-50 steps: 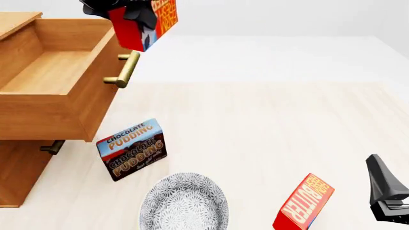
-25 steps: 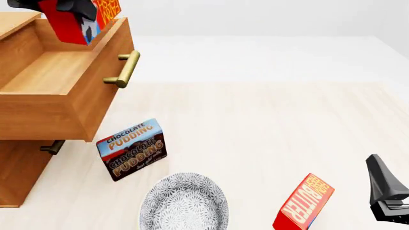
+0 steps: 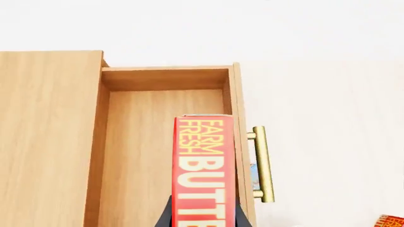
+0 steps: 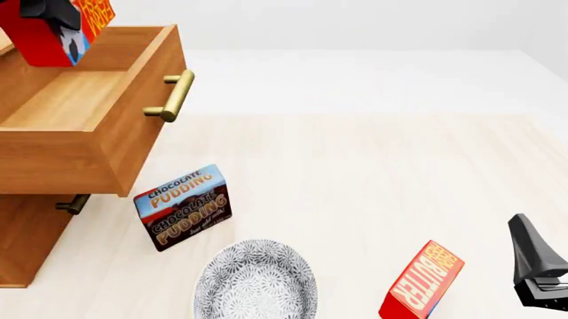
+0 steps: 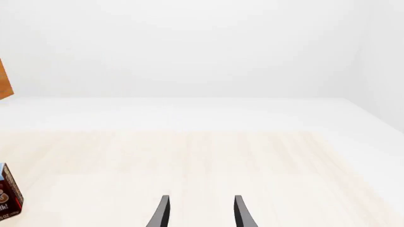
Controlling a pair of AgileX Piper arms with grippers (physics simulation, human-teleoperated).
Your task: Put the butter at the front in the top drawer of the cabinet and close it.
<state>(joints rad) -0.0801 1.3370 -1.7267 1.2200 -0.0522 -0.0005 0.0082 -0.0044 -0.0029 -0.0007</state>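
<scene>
While the top drawer (image 4: 80,106) of the cabinet (image 4: 26,239) stands pulled out, we see the left gripper (image 3: 203,218) clamped on the butter (image 3: 203,170), its 2 fingers pressing the carton's sides. In the front view that butter (image 4: 55,30) hangs in the air above the open drawer's back part, tilted, not touching the wood. From the left wrist view the carton sits over the drawer floor, close to the front wall with the brass handle (image 3: 262,163). We spot the right gripper (image 5: 200,213) low over the bare table (image 5: 208,161), fingers apart, nothing between them. A 2nd butter carton (image 4: 422,282) stands near it, beside a patterned bowl (image 4: 255,282). A chocolate pudding box (image 4: 183,206) stands just below the drawer front.
</scene>
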